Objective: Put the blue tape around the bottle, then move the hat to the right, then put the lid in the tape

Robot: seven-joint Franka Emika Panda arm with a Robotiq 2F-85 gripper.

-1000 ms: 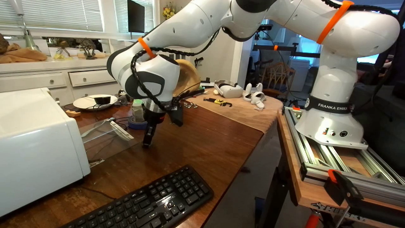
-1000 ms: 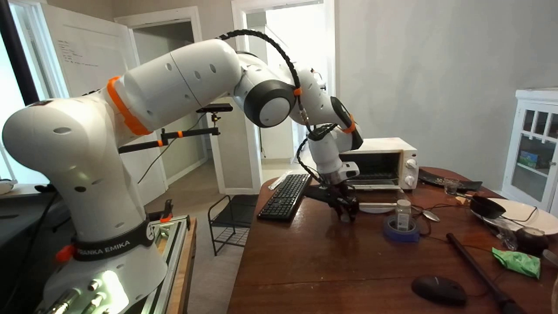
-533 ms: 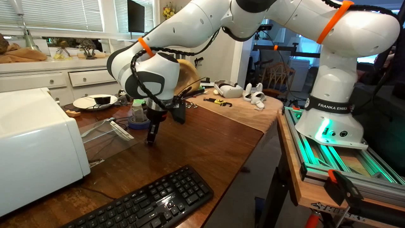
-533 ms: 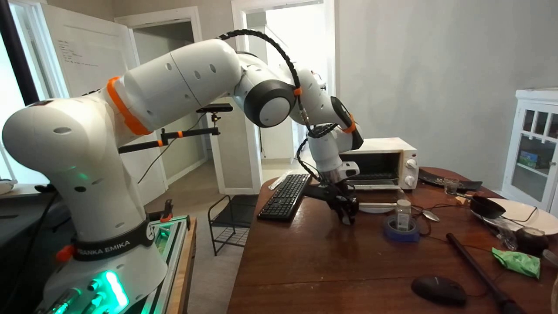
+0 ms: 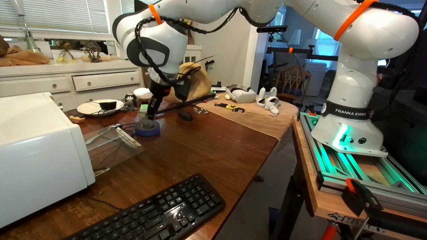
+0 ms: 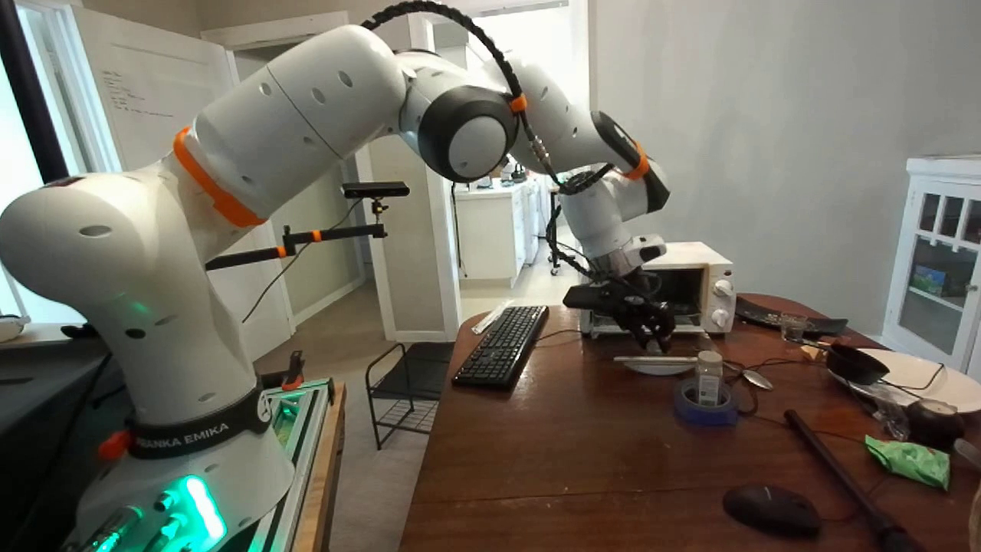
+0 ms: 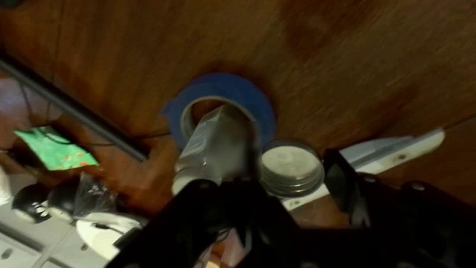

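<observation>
Pincer (image 6: 654, 341) higher, lid (image 7: 291, 163) in grip

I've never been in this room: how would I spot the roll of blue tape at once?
Start at the white toaster oven on the dark wooden table. Near its lowered glass door stands a small clear bottle. The blue tape lies flat around the bottle's foot, and its blue color and ring shape set it apart from the bottle and the metal spoon nearby.
</observation>
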